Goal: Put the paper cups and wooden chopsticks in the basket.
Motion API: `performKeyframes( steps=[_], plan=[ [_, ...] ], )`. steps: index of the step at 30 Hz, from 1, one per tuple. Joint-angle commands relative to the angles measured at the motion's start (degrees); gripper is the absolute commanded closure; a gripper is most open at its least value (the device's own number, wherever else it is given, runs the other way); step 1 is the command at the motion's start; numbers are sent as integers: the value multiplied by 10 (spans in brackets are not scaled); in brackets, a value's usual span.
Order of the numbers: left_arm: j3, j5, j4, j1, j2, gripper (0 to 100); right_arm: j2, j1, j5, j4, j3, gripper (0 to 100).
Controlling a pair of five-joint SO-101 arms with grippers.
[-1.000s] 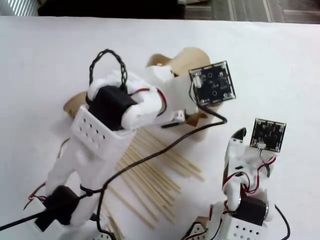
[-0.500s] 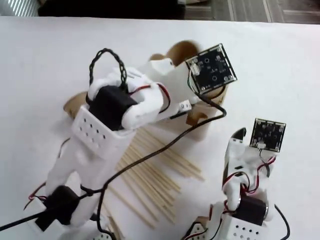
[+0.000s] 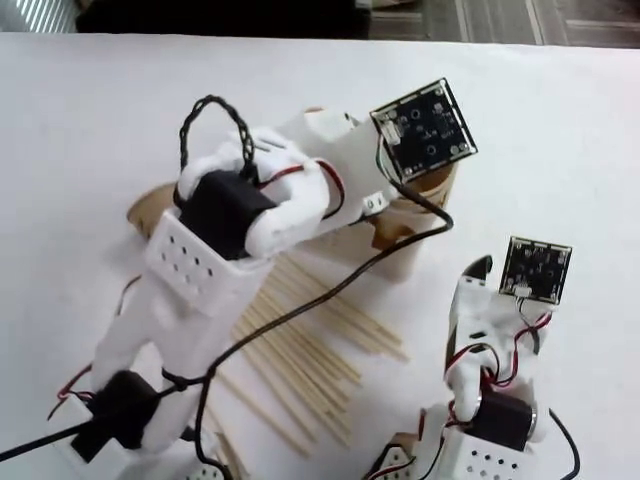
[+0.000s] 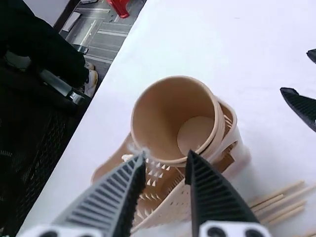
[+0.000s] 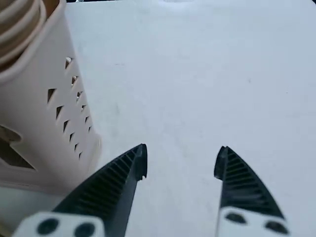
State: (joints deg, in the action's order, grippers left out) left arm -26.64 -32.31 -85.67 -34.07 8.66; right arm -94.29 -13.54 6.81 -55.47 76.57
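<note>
While the tan paper cup (image 4: pixel 165 111) sits nested in the beige perforated plastic basket (image 4: pixel 236 154), the left gripper (image 4: pixel 166 160) hovers at its near rim, jaws narrowly parted, grasping nothing. The right gripper (image 5: pixel 180 158) is released (beside the basket, over the white table (image 5: pixel 222 74)). Pale wooden chopsticks (image 3: pixel 310 340) lie scattered on the table.

One basket (image 5: pixel 44 113), at least two cups (image 4: pixel 168 118), chopsticks (image 3: pixel 310 350) uncountable

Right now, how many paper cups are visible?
3: top cup and second cup nested in the basket; third cup lying beside the left arm. More may be hidden.
</note>
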Motion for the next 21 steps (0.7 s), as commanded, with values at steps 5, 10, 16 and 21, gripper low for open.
performKeyframes(
  steps=[5,10,16,21],
  plan=[
    [-37,9,-120,135,55,853,-7,-6,-3,10,-4,772],
    [-27,-26,-165,269,55,853,-4,-6,-3,10,-4,772],
    [62,-92,-139,423,53,758,-3,-5,-3,10,-4,772],
    [202,-164,-36,502,53,752,-3,-5,-3,10,-4,772]
  ],
)
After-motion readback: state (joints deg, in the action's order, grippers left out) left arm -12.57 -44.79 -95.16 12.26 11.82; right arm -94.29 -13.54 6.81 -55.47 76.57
